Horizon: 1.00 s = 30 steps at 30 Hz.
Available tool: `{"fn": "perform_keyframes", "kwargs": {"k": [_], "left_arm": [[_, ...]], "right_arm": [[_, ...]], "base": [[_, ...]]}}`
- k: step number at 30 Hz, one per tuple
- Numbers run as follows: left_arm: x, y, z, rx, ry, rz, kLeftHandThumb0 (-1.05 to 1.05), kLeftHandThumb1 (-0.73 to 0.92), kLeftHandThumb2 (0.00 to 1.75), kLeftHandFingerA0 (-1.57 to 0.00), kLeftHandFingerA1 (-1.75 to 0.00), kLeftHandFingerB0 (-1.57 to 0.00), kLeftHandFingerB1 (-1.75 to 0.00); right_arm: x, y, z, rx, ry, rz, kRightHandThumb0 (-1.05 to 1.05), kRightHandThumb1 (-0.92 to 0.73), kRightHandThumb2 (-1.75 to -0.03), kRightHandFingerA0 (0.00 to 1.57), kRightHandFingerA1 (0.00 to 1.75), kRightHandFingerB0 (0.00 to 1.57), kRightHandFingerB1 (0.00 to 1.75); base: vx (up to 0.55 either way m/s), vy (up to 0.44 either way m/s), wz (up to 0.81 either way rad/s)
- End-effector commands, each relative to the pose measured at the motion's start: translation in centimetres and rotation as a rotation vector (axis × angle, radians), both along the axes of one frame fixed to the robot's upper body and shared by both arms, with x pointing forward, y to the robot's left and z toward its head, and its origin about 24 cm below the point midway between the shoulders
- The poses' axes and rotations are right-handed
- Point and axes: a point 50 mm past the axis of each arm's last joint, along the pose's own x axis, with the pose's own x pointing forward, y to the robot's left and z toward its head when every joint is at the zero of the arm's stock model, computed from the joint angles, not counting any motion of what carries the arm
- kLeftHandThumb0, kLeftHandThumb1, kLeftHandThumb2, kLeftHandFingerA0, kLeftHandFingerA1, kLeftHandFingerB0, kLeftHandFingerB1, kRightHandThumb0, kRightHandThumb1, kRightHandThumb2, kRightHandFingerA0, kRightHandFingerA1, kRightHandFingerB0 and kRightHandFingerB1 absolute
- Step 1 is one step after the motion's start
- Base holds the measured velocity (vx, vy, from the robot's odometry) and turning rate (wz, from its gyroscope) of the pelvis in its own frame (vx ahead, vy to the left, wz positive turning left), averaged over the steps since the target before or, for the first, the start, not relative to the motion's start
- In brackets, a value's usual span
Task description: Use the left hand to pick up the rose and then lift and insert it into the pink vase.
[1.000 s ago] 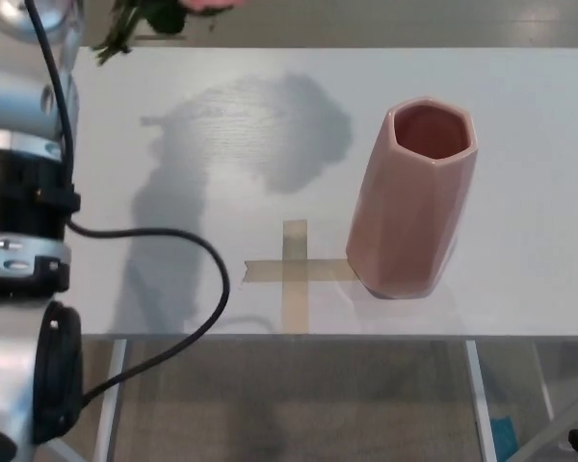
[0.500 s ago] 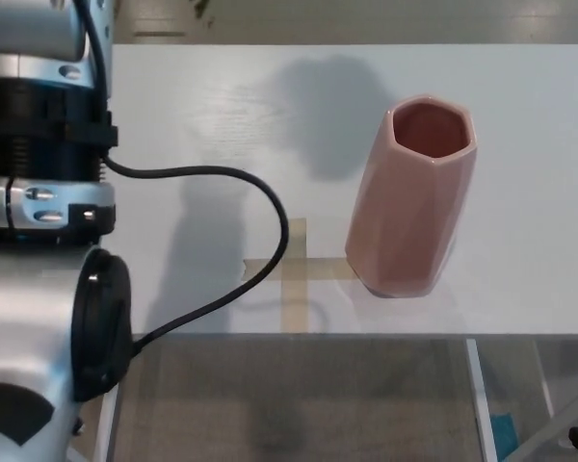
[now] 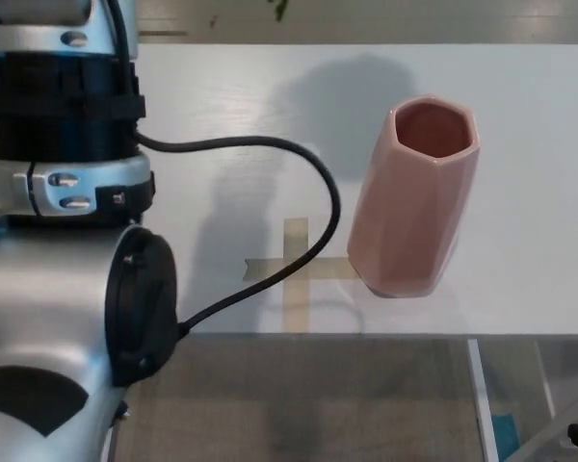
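Rose: from the head view we see only a green scrap (image 3: 280, 9) at the top edge, perhaps its stem. Our left arm (image 3: 67, 241) fills the left side; its hand is out of frame, so we cannot tell its state. Pink vase (image 3: 414, 197) stands empty on the desk (image 3: 530, 250); insertion remains.

1. No words, brand names or numbers can be read anywhere in the head view.
2. The pink vase (image 3: 414, 197) has plain faces with no label or print.
3. The only sign is a cross of tan tape (image 3: 295, 265) stuck on the white desk (image 3: 520, 260) near its front edge, just beside the vase's base.
4. The silver and black arm (image 3: 67, 241) at the desk's left edge shows no legible marking.
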Motion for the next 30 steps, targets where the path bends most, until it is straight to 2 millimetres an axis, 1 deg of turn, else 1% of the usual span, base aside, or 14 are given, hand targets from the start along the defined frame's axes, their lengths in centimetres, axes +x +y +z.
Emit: {"fn": "perform_keyframes", "kwargs": {"k": [1,4,5,7,10,12,15,16,19,22,23,25,27,30], "left_arm": [[-2.2,-2.6,1.7,-0.093,0.149,-0.168,-0.23,0.81,0.67,-1.06,-1.42,-0.81,-0.62],[-2.6,-2.9,1.7,-0.087,0.155,-0.18,-0.22,0.81,0.67,-1.05,-1.42,-0.81,-0.61],[-2.7,-3.1,1.8,-0.079,0.149,-0.184,-0.21,0.82,0.66,-1.05,-1.42,-0.79,-0.56],[-3.0,-3.6,2.1,-0.059,0.136,-0.194,-0.21,0.82,0.66,-1.05,-1.41,-0.79,-0.56],[-3.4,-4.2,2.5,-0.05,0.114,-0.223,-0.21,0.82,0.66,-1.05,-1.41,-0.8,-0.58],[-3.7,-4.7,2.6,-0.054,0.117,-0.245,-0.21,0.81,0.66,-1.04,-1.41,-0.79,-0.63],[-3.8,-4.7,2.6,-0.054,0.122,-0.245,-0.21,0.81,0.66,-1.04,-1.41,-0.79,-0.63],[-3.9,-5.4,2.5,-0.037,0.12,-0.262,-0.2,0.83,0.67,-1.02,-1.41,-0.79,-0.7],[-4.2,-5.9,2.3,-0.026,0.124,-0.272,-0.19,0.84,0.64,-1.05,-1.39,-0.8,-0.72],[-4.2,-5.9,2.3,-0.025,0.126,-0.272,-0.19,0.84,0.64,-1.05,-1.39,-0.8,-0.72],[-4.3,-6.6,1.9,-0.025,0.143,-0.281,-0.19,0.83,0.64,-1.05,-1.41,-0.82,-0.72],[-4.7,-7.3,1.4,-0.015,0.155,-0.286,-0.19,0.82,0.67,-1.02,-1.43,-0.8,-0.7],[-4.8,-7.5,1.2,-0.003,0.159,-0.284,-0.19,0.82,0.64,-1.04,-1.41,-0.8,-0.7],[-4.8,-7.6,1.1,0.002,0.161,-0.283,-0.19,0.82,0.64,-1.04,-1.41,-0.8,-0.7]], "right_arm": [[-0.5,-0.3,-0.3,-0.002,0.025,-0.018,-0.21,-0.64,-0.58,0.62,0.51,0.55,0.48],[-0.6,-0.2,-0.4,-0.002,0.03,-0.019,-0.21,-0.64,-0.58,0.62,0.51,0.55,0.48],[-0.6,-0.2,-0.4,-0.002,0.03,-0.019,-0.21,-0.64,-0.58,0.62,0.51,0.55,0.48],[-0.6,-0.3,-0.3,-0.004,0.031,-0.017,-0.21,-0.64,-0.58,0.62,0.51,0.55,0.48],[-0.5,-0.2,-0.3,-0.008,0.027,-0.015,-0.21,-0.64,-0.58,0.62,0.51,0.55,0.48],[-0.4,-0.2,-0.3,-0.008,0.029,-0.016,-0.21,-0.64,-0.58,0.63,0.52,0.55,0.48],[-0.4,-0.2,-0.3,-0.008,0.03,-0.016,-0.21,-0.64,-0.58,0.63,0.52,0.55,0.48],[-0.4,-0.1,-0.3,0.001,0.027,-0.016,-0.21,-0.64,-0.58,0.63,0.52,0.55,0.48],[-0.5,-0.2,-0.3,0.001,0.026,-0.013,-0.21,-0.64,-0.58,0.63,0.52,0.55,0.48],[-0.5,-0.2,-0.3,0.0,0.026,-0.013,-0.21,-0.64,-0.58,0.63,0.52,0.55,0.48],[-0.4,-0.2,-0.2,-0.003,0.025,-0.015,-0.21,-0.64,-0.58,0.63,0.52,0.55,0.47],[-0.3,-0.3,-0.1,-0.013,0.023,-0.017,-0.21,-0.64,-0.58,0.62,0.51,0.55,0.48],[-0.3,-0.2,-0.2,-0.014,0.025,-0.016,-0.21,-0.64,-0.58,0.63,0.52,0.56,0.48],[-0.3,-0.2,-0.2,-0.015,0.025,-0.015,-0.21,-0.64,-0.58,0.63,0.52,0.56,0.48]], "base": [[0.0,0.0,0.0],[0.0,0.0,0.0],[0.0,0.0,0.0],[0.0,0.0,0.0],[0.0,0.0,0.0],[0.0,0.0,0.0],[0.0,0.0,0.0],[0.0,0.0,0.0],[0.0,0.0,0.0],[0.0,0.0,0.0],[0.0,0.0,0.0],[0.0,0.0,0.0],[0.0,0.0,0.0],[0.0,0.0,0.0]]}}
